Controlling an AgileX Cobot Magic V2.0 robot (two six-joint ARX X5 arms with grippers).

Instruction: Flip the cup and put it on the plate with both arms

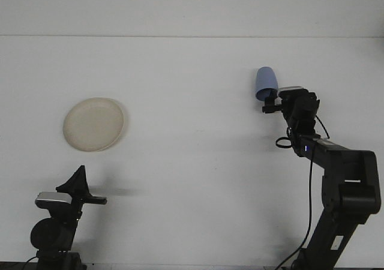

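I see the blue cup (pixel 266 83) lying on its side on the white bench (pixel 192 180), in the far right part of the surface, well short of the back edge. Its closed, rounded end points toward the back of the bench and its mouth faces the near edge (the rim is partly covered from my view). The right hand (pixel 271 102) sits right at that mouth end, its dark tip overlapping the lower rim of the cup, so I read it as touching or just at the opening. I cannot tell from this angle whether its fingers are apart or together, nor whether they actually have the cup. The right arm (pixel 336 174) reaches out from the near right corner, stretched forward with its elbow bent over the bench.

The plate (pixel 94 124), pale cream and round, lies flat toward the left side of the bench, well apart from the cup, with nothing on it.

The left hand (pixel 82 186) is parked low near the near left corner, close to the front edge. Its dark fingers look drawn together into one point, holding nothing.
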